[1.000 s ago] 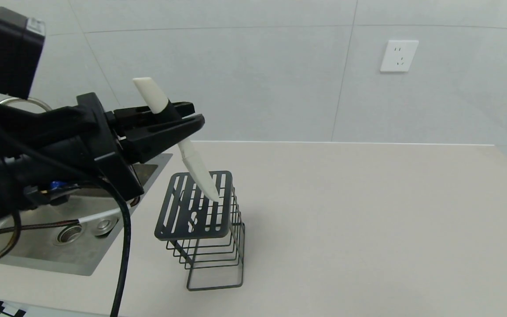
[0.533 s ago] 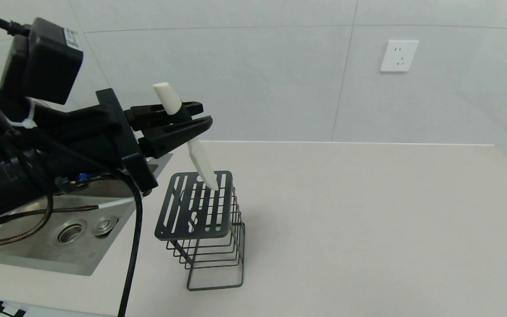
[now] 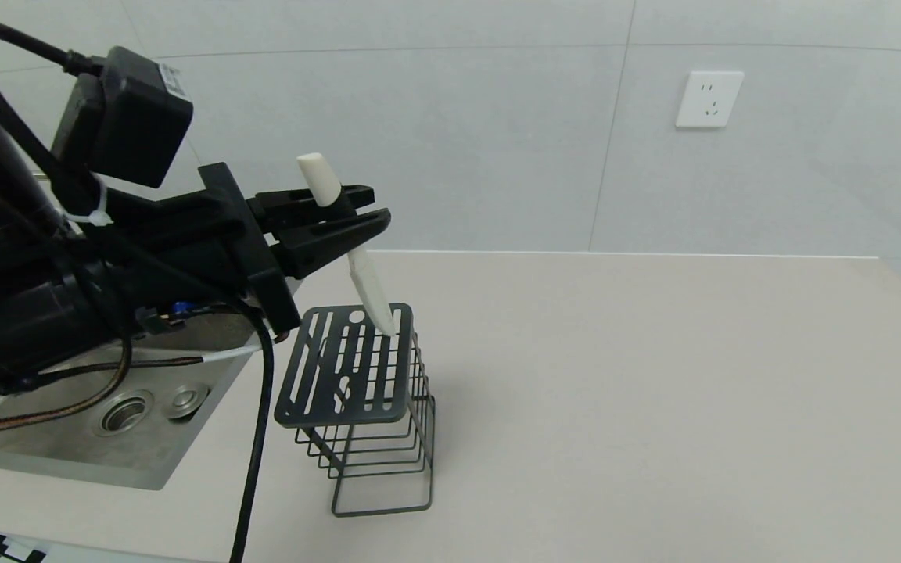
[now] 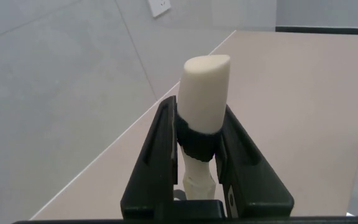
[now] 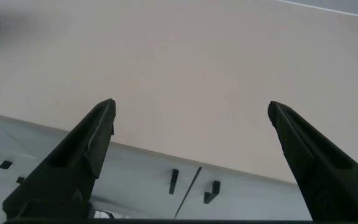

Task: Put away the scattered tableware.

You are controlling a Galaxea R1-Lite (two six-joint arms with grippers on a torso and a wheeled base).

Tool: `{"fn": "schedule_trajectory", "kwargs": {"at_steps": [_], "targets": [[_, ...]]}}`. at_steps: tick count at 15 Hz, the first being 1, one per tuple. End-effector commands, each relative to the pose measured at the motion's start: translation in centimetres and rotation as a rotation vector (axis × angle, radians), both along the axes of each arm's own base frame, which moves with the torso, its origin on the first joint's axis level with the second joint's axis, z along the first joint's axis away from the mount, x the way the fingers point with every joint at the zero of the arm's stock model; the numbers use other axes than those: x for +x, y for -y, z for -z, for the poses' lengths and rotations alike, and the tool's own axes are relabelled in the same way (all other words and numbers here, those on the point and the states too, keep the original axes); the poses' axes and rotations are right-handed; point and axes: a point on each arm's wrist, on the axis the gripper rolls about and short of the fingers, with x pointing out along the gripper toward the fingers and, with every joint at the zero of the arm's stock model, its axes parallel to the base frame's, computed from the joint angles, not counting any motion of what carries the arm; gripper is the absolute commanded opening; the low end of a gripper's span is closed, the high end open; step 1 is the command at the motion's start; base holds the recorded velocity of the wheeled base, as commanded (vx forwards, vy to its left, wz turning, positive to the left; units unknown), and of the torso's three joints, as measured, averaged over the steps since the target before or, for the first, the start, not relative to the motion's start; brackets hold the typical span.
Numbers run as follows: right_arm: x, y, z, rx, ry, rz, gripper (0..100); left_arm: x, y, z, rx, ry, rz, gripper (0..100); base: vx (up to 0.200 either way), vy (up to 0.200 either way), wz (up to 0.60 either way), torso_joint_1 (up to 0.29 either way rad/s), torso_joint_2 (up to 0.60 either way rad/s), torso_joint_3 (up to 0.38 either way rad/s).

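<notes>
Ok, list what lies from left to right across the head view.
sink → wire rack → wall socket. The left pincer and its white knife overlap the rack, so they are left out of the order.

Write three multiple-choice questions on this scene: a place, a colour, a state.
1. Where is the tip of the white utensil?
A. over the sink
B. at the slotted top of the rack
C. on the wall
2. What colour is the rack?
A. white
B. red
C. black
3. The right gripper is:
A. open
B. shut on a spoon
C. shut, empty

1 B, the tip meets the rack's rear corner; 2 C, wires and plate are black; 3 A, its fingers stand wide apart.
</notes>
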Motion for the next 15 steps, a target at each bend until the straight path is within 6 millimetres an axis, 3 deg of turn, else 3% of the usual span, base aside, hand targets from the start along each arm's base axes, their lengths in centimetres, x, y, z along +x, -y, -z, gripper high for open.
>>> {"fn": "schedule_trajectory", "kwargs": {"at_steps": [1, 15], "targets": [[-0.2, 0.0, 0.0, 0.000, 0.021, -0.025, 100, 0.2, 0.1, 0.2, 0.003, -0.008, 0.000, 0, 0.000, 0.000, 0.00, 0.000, 0.00, 0.000], [-0.2, 0.1, 0.0, 0.000, 0.024, -0.040, 100, 1.1, 0.7, 1.7, 0.029, -0.056, 0.012, 0, 0.000, 0.000, 0.00, 0.000, 0.00, 0.000]]}}
